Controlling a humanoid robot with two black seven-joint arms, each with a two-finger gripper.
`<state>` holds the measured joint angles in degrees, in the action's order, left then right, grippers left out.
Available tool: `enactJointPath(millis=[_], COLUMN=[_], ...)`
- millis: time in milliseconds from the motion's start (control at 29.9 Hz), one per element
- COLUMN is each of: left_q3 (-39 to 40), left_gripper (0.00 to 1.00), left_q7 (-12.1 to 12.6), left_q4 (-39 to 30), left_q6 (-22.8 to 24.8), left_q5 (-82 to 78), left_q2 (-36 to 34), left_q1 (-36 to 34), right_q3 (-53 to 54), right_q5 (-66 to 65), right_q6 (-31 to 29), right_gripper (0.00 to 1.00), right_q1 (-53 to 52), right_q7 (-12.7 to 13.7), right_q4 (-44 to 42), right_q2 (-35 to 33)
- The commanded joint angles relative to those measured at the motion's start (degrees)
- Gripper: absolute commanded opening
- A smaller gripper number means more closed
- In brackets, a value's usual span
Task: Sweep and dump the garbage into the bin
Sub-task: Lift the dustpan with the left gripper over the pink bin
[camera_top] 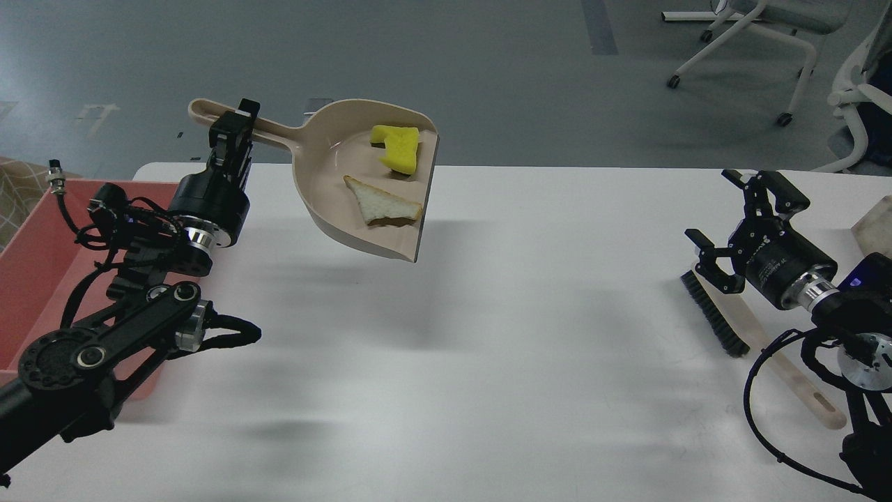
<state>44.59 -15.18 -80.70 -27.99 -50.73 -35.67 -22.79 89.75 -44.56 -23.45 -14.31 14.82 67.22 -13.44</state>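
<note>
Your beige dustpan [362,188] hangs in the air above the white worktop [488,335], tilted, with its open lip facing right. It carries the garbage: a bright yellow spongy piece [397,148] near the upper rim, and below it an off-white triangular scrap with a brownish edge [383,202], lying close to the lip. The two scraps rest apart from each other.

The pink bin [35,265] sits at the far left edge of the worktop, partly hidden behind your left arm; the visible part of its inside shows no contents. The dustpan is to the right of the bin, not over it.

Your left tool [233,136] is clamped on the dustpan's long handle, near its far end. Your right tool [735,219] stands with its fingers spread wide, gripping nothing, just above the black-bristled brush [718,317], which lies flat on the worktop at the right.
</note>
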Motion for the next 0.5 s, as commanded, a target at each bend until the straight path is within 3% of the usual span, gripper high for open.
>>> enactJointPath(millis=[0,167,267,468], left_q3=[0.6,2.8,9.6,19.2], left_gripper=[0.0,0.0,0.0,0.0], left_q7=[0.1,-0.7,-0.5,-0.1], left_q4=[-3.7,-4.4,-4.5,-4.4], left_q6=[0.0,0.0,0.0,8.9], left_q5=[0.5,1.9,7.7,14.3], left_q2=[-6.2,-12.5,-14.2,-14.3], left_q1=[1.8,4.3,7.7,14.9], right_q3=[0.0,0.0,0.0,-0.1], right_q5=[0.0,0.1,0.1,0.1], right_q6=[0.0,-0.2,-0.8,-1.0], right_gripper=[1.0,1.0,1.0,1.0], right_q1=[0.2,0.9,1.1,1.2], right_q7=[-0.4,-0.5,-0.6,-0.8], right_q4=[-0.2,-0.2,-0.3,-0.2], right_q2=[0.0,0.0,0.0,0.0])
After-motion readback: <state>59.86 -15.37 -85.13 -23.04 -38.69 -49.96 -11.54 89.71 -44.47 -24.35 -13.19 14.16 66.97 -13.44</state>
